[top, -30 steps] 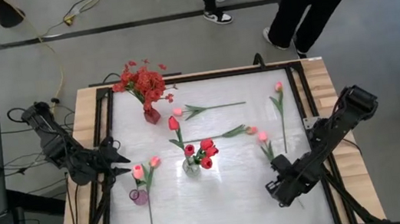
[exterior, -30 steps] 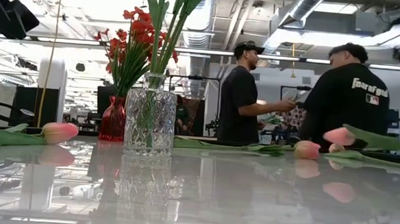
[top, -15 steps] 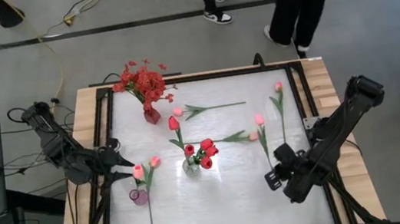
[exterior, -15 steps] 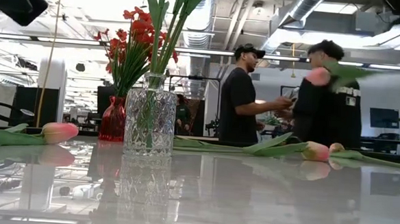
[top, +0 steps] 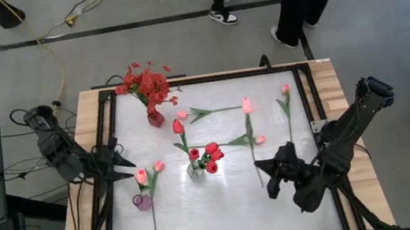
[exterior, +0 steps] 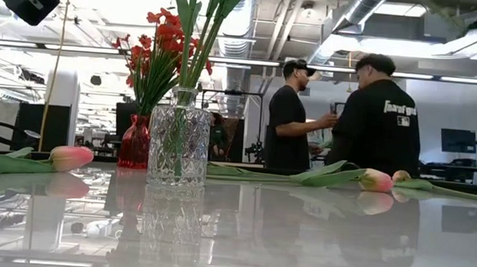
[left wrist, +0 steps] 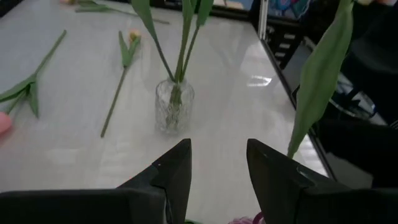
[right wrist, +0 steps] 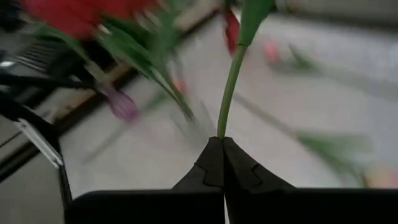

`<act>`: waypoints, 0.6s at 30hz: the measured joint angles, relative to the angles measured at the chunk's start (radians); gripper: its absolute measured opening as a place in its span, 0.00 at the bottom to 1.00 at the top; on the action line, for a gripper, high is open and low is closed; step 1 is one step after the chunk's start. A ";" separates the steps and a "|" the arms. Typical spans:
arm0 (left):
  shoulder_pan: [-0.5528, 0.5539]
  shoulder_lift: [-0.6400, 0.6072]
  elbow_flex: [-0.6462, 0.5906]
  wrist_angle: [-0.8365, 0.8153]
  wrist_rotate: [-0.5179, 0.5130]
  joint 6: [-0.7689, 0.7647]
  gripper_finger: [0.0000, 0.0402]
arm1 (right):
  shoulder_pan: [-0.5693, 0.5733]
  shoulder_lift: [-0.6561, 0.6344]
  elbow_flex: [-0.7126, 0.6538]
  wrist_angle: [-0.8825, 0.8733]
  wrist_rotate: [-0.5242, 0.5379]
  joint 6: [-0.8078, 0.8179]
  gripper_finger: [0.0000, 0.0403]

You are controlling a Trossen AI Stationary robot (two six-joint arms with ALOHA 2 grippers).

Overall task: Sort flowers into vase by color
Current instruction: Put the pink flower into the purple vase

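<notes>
Pink tulip bud on thin green stem (top: 249, 125), pinched low by right gripper (right wrist: 222, 146): light, whippy, top-heavy. Left gripper (left wrist: 217, 165) parted, empty, at tabletop (top: 232, 199) edge.

Both arms are dark, jointed, matte black. The left gripper (left wrist: 216, 168) has two pointed black wedge fingers; the right gripper (right wrist: 222, 163) matches.

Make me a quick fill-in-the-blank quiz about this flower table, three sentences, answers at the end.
1. The right claw is shut on a pink tulip's ____.
2. The clear glass vase holds ____ tulips.
3. The left claw is open and holds ____.

Answers: stem; red; nothing
</notes>
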 joint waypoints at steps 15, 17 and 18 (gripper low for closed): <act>0.000 -0.056 0.000 -0.005 -0.037 0.005 0.35 | -0.002 0.125 0.000 1.047 -0.003 -1.092 0.04; 0.000 -0.056 0.000 -0.005 -0.039 0.008 0.35 | -0.002 0.160 0.000 1.147 -0.037 -1.148 0.04; 0.000 -0.056 0.000 -0.005 -0.039 0.008 0.35 | -0.002 0.180 0.000 1.186 -0.050 -1.175 0.04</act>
